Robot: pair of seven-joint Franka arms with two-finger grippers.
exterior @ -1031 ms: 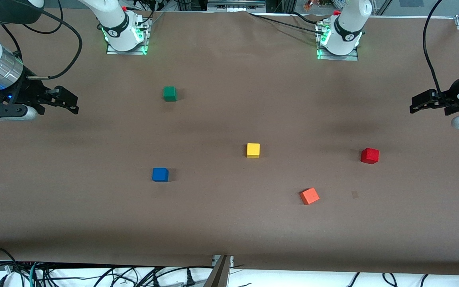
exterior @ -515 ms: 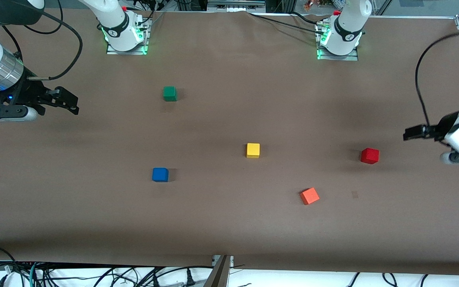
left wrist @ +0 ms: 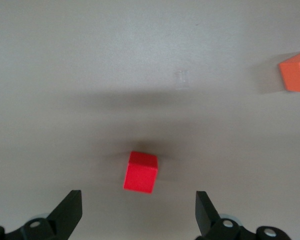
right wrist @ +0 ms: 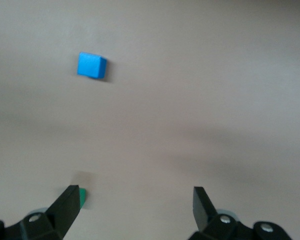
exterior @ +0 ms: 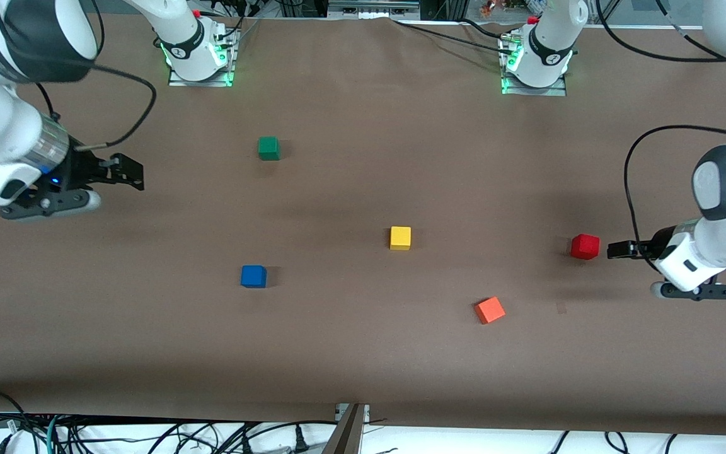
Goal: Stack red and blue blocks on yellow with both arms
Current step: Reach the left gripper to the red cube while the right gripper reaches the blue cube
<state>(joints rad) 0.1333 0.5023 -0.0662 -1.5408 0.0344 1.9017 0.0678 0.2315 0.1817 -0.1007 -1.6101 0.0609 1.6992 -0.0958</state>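
We see the left gripper (exterior: pixel 615 250) over the surface (exterior: pixel 363 353) just beside the red block (exterior: pixel 585 246), jaws apart. From the yellow block (exterior: pixel 400 238), red lies at 3 o'clock, the blue block (exterior: pixel 253 276) near 8 o'clock. The right gripper (exterior: pixel 136 178), jaws apart, hangs at the right arm's end.
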